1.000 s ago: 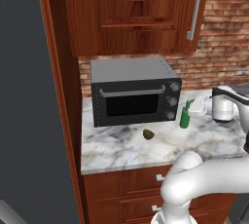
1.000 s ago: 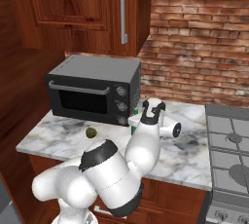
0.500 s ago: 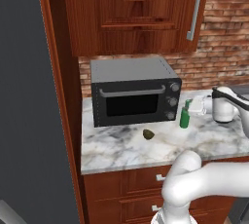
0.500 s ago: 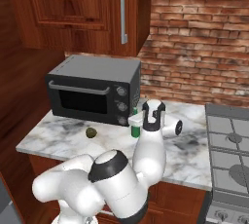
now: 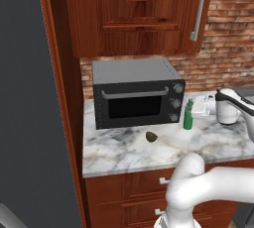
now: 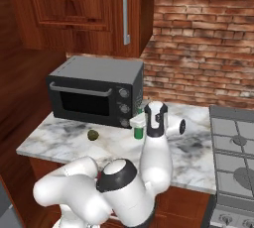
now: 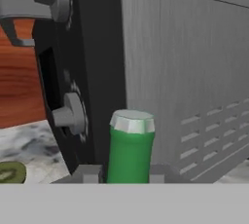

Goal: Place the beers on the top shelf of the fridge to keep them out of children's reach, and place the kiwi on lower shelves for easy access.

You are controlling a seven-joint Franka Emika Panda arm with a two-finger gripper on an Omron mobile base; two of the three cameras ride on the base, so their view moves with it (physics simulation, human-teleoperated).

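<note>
hand view has the claw point(image 7: 119, 173) clenched on the neck of a beer point(image 7: 129, 150), a grey fingertip pressed to each side of the green glass just under the silver cap. this bottle stands upright on the marble bench point(image 5: 124, 150), at about 4 o'clock from the front corner of the black oven point(image 5: 136, 93) in the left base view and close beside its side wall. the kiwi point(image 5: 151, 136) lies on the bench in front of the oven, at about 8 o'clock from the bottle and apart from it. by my judgement the glass is stiff, smooth, rather slippery and breakable. the neck is slim enough for the jaws, but the weight hangs below the grip, so the bottle may swing or slide down; the hold should be firm and the lift slow and straight.
</note>
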